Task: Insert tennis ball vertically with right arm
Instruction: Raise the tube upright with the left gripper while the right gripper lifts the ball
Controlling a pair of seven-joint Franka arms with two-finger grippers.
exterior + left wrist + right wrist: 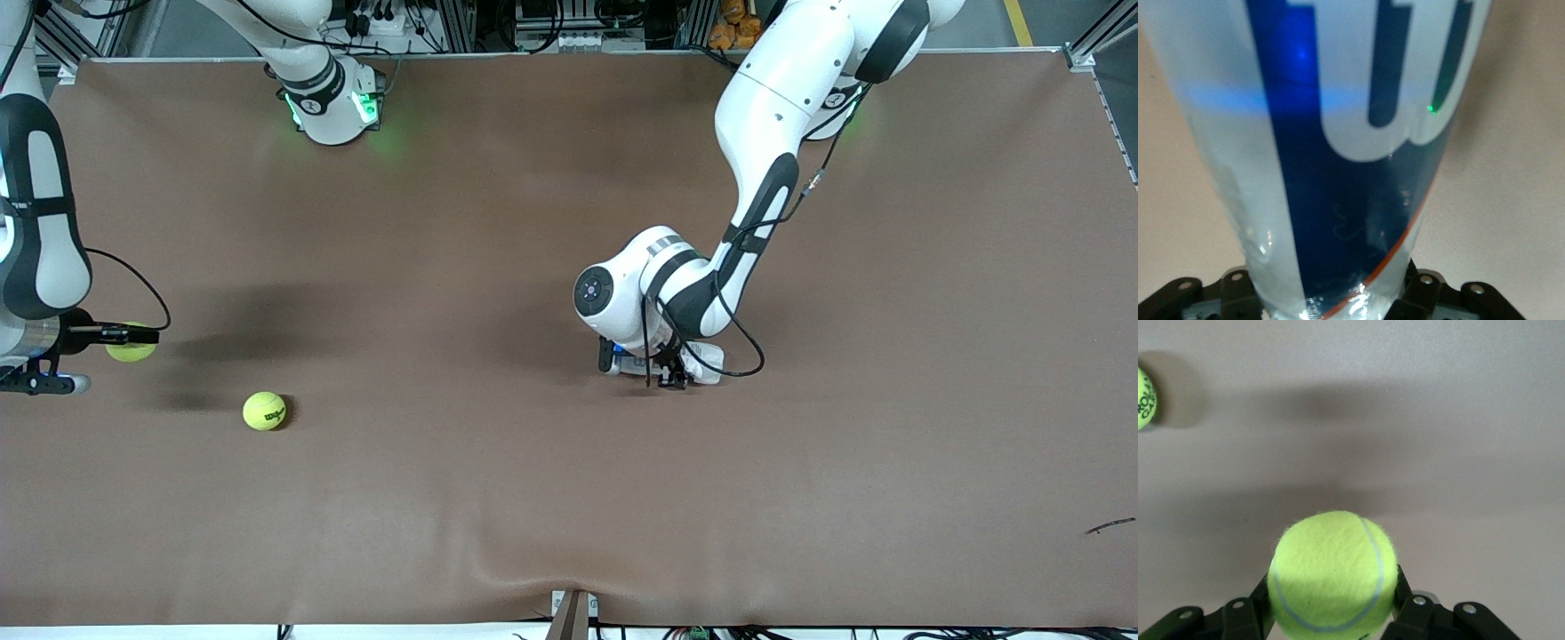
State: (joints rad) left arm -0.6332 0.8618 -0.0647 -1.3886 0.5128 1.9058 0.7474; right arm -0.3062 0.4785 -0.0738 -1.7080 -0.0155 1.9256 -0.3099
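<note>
- Your right gripper [1331,613] is clamped on a tennis ball [1333,573]; the ball sits between the jaws with its pale seam curving across the face toward the camera, held above the brown table [533,498] at the right arm's end.
- A bit of dark print shows at that held ball's lower edge.
- A second tennis ball [265,411] lies on the table, apart from the right jaws and nearer the front camera; its black print reads "Wilson".
- Your left gripper [1338,300] is closed around a clear plastic can [1338,167], low at mid-table.
- The can's label carries large white lettering on blue, too close to read.
</note>
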